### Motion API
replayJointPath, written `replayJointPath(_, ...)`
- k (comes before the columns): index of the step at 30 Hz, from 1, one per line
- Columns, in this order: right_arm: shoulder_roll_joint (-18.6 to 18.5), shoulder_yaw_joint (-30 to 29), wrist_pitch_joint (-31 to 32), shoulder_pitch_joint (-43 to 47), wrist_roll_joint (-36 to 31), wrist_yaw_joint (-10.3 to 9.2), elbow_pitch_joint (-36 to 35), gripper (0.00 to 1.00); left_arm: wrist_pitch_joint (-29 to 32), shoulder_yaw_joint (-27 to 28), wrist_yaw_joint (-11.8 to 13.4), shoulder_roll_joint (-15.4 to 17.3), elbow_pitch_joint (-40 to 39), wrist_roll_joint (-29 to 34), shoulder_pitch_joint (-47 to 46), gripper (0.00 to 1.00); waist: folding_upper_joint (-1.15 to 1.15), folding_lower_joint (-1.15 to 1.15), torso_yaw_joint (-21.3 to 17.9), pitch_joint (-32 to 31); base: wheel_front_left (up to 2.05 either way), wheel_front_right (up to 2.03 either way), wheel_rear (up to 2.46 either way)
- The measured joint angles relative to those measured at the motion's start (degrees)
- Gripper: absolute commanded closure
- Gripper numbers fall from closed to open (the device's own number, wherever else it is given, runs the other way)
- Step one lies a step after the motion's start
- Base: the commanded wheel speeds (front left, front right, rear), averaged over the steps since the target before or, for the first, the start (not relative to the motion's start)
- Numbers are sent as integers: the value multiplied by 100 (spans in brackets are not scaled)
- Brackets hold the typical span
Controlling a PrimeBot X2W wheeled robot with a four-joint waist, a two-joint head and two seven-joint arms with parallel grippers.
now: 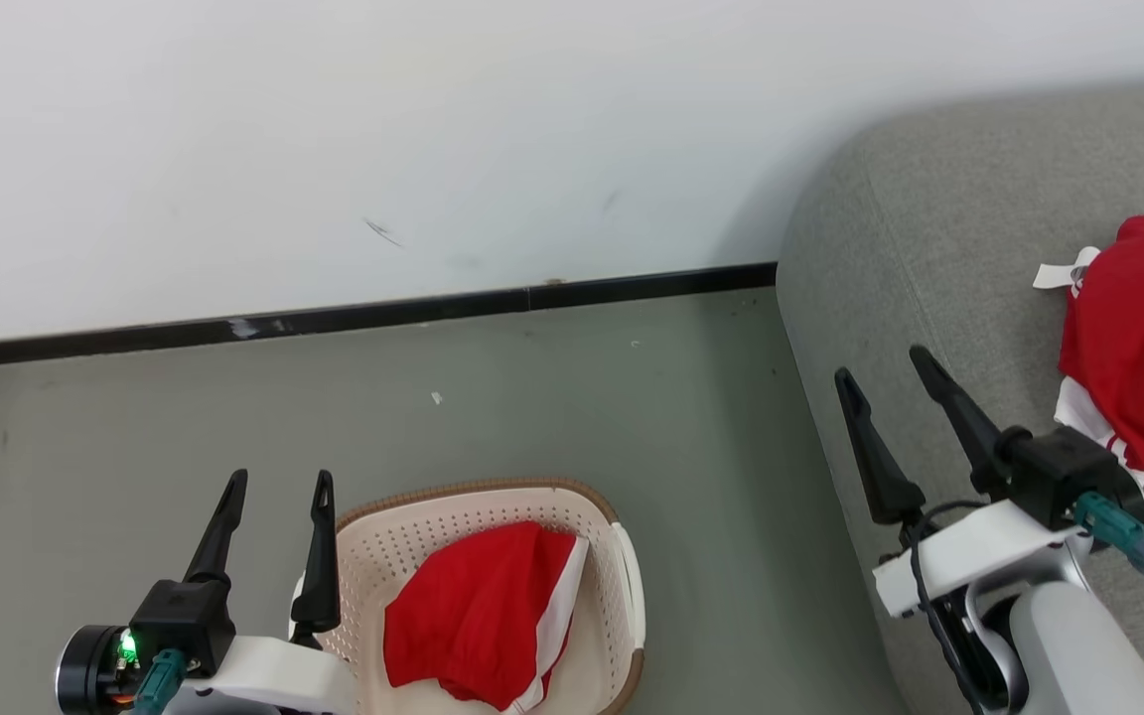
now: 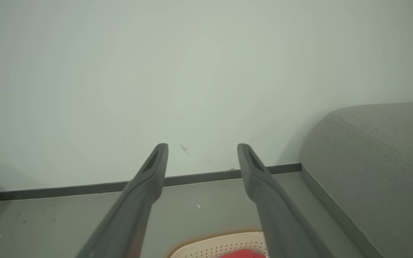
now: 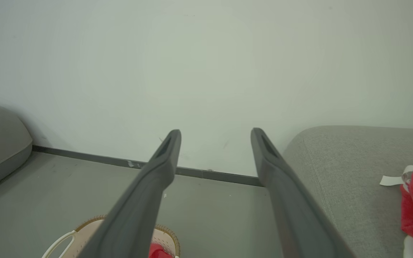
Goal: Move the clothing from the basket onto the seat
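Head view: 1 red garment [image 1: 473,616] is found in the basket [image 1: 493,489] on the floor [image 1: 532,397]; the other garment [image 1: 1138,338] is laid on the sofa [image 1: 890,248]. Left claw [image 1: 281,477] and right claw [image 1: 881,364] are recorded released, empty. Left wrist view: basket rim is seen below. Right wrist view: sofa is seen at right.

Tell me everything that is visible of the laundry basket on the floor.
The basket is oval, of cream plastic, with perforated walls and a brown woven-look rim. A white handle sits on its right side. It stands upright on the grey floor, apart from the sofa. A red garment with white trim lies crumpled inside it. The head view cuts off its near end.
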Motion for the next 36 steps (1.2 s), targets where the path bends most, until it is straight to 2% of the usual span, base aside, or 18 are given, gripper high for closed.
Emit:
replayJointPath(16,127,-376,1,1121,-205,0,-327,0,-5,260,0,34,30,9,648,0,0,0,153,-627,0,0,0)
replayJointPath(36,131,-78,1,1773,175,0,-603,0,-5,363,-3,19,-34,52,961,0,0,0,164,-879,0,0,0)
